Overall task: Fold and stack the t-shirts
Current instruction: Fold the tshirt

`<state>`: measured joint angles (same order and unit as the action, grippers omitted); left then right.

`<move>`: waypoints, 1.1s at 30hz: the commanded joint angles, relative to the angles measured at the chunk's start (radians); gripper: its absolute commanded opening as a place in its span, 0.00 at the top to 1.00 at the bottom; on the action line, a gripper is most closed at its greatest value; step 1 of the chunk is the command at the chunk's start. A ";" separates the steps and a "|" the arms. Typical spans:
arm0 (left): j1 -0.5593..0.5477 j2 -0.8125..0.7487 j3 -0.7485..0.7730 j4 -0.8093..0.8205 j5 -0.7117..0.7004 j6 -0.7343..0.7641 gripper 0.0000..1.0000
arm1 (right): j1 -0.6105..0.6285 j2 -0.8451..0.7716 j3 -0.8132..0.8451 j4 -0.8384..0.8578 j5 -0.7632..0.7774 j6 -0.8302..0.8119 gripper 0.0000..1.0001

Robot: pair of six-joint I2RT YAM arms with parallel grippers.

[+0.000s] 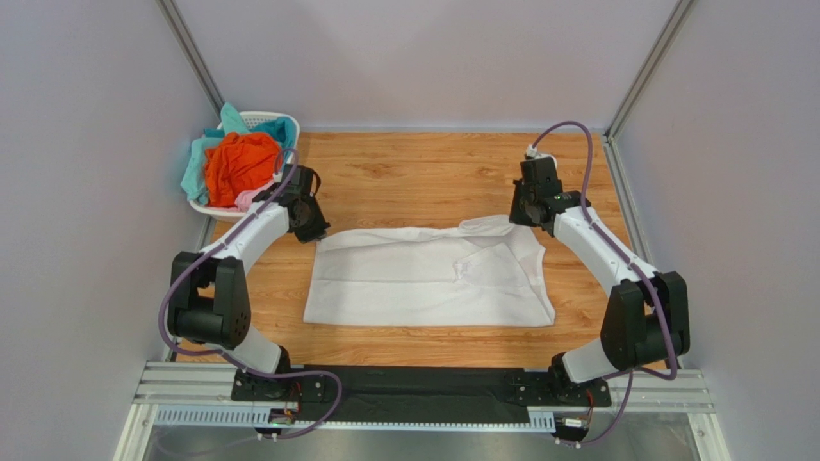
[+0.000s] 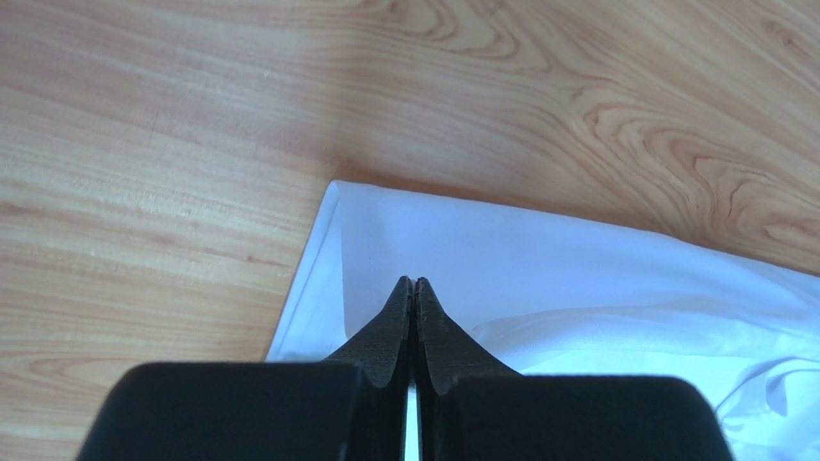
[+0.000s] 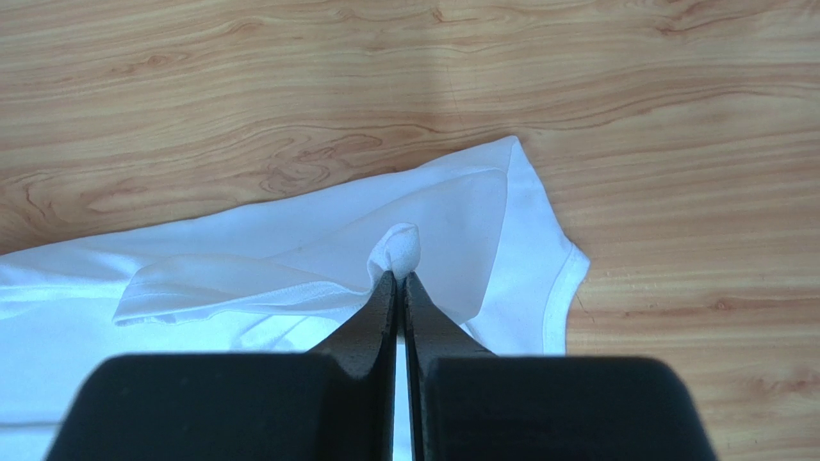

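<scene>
**Step in hand: folding the far edge toward the arm bases.**

The plain white cloth short-sleeved t-shirt lies spread on the pale wood-grain table. It sits to the right of the white lattice plastic basket and nearer the arm bases than it. The basket holds the orange shirt, the teal shirt and a glimpse of pale pink cloth.

**Gripper state**

- The right gripper, well to the right of the basket, is clenched on a small nub of white fabric. The nub is bunched at its tips, near the shirt's far right corner. A loose sleeve fold lies just beside the fingers.
- The left gripper, just beside the basket on its near-right side, has its fingers pressed together over the shirt's far left corner. No cloth shows between the tips. Whether a thin layer is pinched cannot be told from these views.

**Procedure (judgement)**

1. Confirm the left grasp before lifting. If the corner is not held, reopen and pinch both layers at the hem.
2. Raise both corners together and at equal height, so that the far edge stays taut and straight.
3. Carry the edge toward the arm bases on parallel paths. Unequal travel will skew the fold line.
4. Lay the edge down flat before releasing it. The loose sleeve near the right gripper is likely to bunch, so tuck it inside the fold.
</scene>
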<state>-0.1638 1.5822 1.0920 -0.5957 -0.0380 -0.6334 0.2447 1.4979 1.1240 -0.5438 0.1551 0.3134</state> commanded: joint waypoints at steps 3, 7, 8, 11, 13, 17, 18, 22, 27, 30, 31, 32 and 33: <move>-0.005 -0.105 -0.067 0.030 -0.033 -0.014 1.00 | 0.002 -0.100 -0.056 -0.024 0.009 -0.004 1.00; -0.005 -0.129 -0.110 0.031 -0.042 -0.022 1.00 | 0.002 -0.145 -0.095 -0.033 -0.002 0.004 1.00; -0.005 -0.131 -0.116 0.034 -0.042 -0.023 1.00 | 0.001 -0.160 -0.102 -0.035 -0.006 0.006 1.00; -0.005 -0.129 -0.127 0.037 -0.042 -0.029 1.00 | 0.002 -0.185 -0.133 -0.039 -0.040 0.015 1.00; -0.005 -0.133 -0.133 0.039 -0.040 -0.031 1.00 | 0.001 -0.203 -0.159 -0.047 -0.042 0.023 1.00; -0.005 -0.140 -0.144 0.040 -0.046 -0.029 1.00 | 0.002 -0.241 -0.208 -0.061 -0.046 0.035 1.00; -0.005 -0.139 -0.145 0.040 -0.046 -0.029 1.00 | 0.001 -0.251 -0.217 -0.061 -0.058 0.035 0.99; -0.005 -0.137 -0.170 0.051 -0.043 -0.032 1.00 | 0.002 -0.274 -0.273 -0.058 -0.089 0.049 0.97; -0.005 -0.140 -0.214 0.062 -0.049 -0.041 1.00 | 0.007 -0.283 -0.355 -0.048 -0.140 0.085 0.89; -0.005 -0.149 -0.231 0.065 -0.062 -0.042 0.99 | 0.018 -0.297 -0.392 -0.062 -0.179 0.130 0.85; -0.005 -0.157 -0.242 0.060 -0.066 -0.042 0.90 | 0.021 -0.307 -0.417 -0.079 -0.189 0.141 0.79; -0.005 -0.162 -0.247 0.056 -0.079 -0.048 0.84 | 0.022 -0.315 -0.427 -0.091 -0.206 0.151 0.77; -0.005 -0.169 -0.254 0.048 -0.085 -0.049 0.78 | 0.024 -0.326 -0.438 -0.102 -0.215 0.167 0.74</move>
<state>-0.1638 1.4666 0.8501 -0.5537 -0.0860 -0.6662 0.2588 1.2236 0.7101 -0.6178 0.0021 0.4198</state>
